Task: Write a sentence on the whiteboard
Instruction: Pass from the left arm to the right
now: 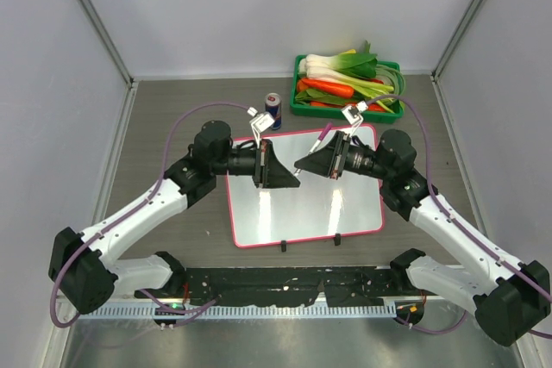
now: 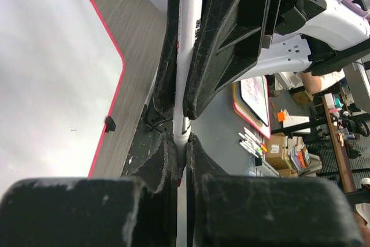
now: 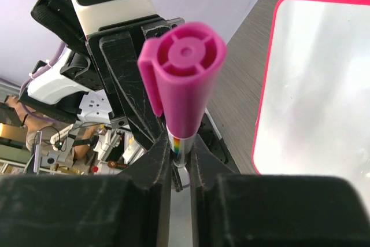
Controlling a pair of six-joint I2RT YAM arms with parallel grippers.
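From above, the large white rectangular whiteboard (image 1: 302,213) with its thin pink-red frame lies flat on the grey tabletop (image 1: 172,109), between the two arms. Its surface is blank. Over its far half the left gripper (image 1: 293,182) and right gripper (image 1: 300,164) meet tip to tip. A magenta plastic cap (image 1: 325,134) pokes up behind the right one.

In the left wrist view, the left jaws are pinched shut on the white barrel of a marker (image 2: 191,4). The barrel runs on between the right arm's jaws, which are closed on it too. The board's bare corner lies off to one side.

The right wrist view shows the capped end pointing at the lens. The right jaws are clamped on the striped band of the barrel just under the cap, not on the cap itself.

This looks like the preparation step: the marker is shared between both arms, its writing end already uncapped, and no writing has begun. The left gripper has to let go next. That probably calls for the other arm holding firm.
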